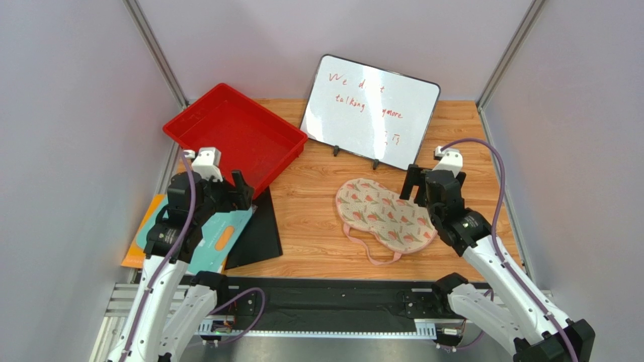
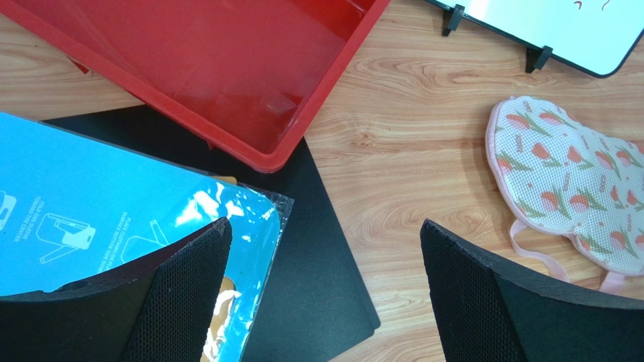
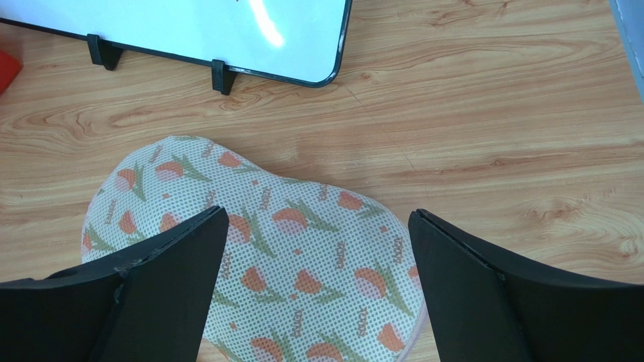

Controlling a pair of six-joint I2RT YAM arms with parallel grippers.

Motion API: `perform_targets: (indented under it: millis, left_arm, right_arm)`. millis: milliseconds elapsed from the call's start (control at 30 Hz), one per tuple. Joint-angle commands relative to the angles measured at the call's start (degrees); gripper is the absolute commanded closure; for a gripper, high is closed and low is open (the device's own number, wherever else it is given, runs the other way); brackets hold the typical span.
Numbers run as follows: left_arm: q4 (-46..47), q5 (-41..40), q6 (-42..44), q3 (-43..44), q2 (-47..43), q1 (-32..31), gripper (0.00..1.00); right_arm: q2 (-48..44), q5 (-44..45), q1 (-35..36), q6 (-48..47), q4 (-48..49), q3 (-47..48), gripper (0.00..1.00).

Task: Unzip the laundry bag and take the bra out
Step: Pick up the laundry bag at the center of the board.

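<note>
The laundry bag (image 1: 385,215) lies flat on the table (image 1: 317,241), right of the middle, and its long axis runs from far-left to near-right. Its pink loop (image 1: 374,255) trails from the near edge. We see no bra anywhere, so we judge that it is inside the closed bag. The right gripper (image 3: 317,226) hovers well above the far-right side of the bag. Its two fingers are spread wide and hold nothing, and in the right wrist view the printed fabric fills the gap between them. The left gripper (image 2: 325,226) is also wide open and empty. It hangs well apart on the left, above a blue packet (image 2: 91,204) and a black sheet (image 2: 325,249), near the red tray (image 2: 249,68). From there the bag lies to its right, past a stretch of bare wood. So the right arm is clearly the nearer one, and we think it has only to come down to meet the bag. We cannot find the zipper pull in any view, so we cannot tell at which end of the long axis the opening begins.
</note>
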Motion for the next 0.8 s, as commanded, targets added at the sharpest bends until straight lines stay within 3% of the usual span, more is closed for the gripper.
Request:
perform_targets:
  millis: [0, 200, 333, 367, 467, 633, 767]
  left_arm:
    - [0.3, -0.8, -0.3, 0.1, -0.1, -0.1, 0.0]
    - [-0.4, -4.3, -1.1, 1.5, 4.0, -2.3, 0.01]
    - [1.7, -13.3, -3.9, 3.2, 9.6, -14.3, 0.01]
    - [3.2, -12.5, -4.7, 3.1, 12.5, -18.6, 0.01]
    - [12.5, -1.9, -11.2, 1.6, 18.6, -21.6, 0.01]
    - [24.9, -2.4, -16.8, 0.7, 27.8, -29.8, 0.02]
    - [31.5, 4.5, -20.6, 3.0, 39.9, -33.3, 0.02]
  right_arm:
    - [-1.2, 1.5, 0.1, -0.7, 0.1, -0.6, 0.03]
    - [-1.7, 0.8, 0.1, -0.2, 0.3, -1.2, 0.03]
    - [-1.8, -1.1, 0.0, 0.1, 0.2, -1.4, 0.03]
    - [-1.9, -1.1, 0.1, 0.1, 0.1, -1.4, 0.04]
    - [-3.1, -1.0, 0.0, 0.2, -0.9, -1.4, 0.04]
    - [-5.0, -3.9, 0.0, 2.8, -0.6, -2.3, 0.03]
    - [-4.2, -6.9, 0.0, 4.0, 0.9, -3.6, 0.04]
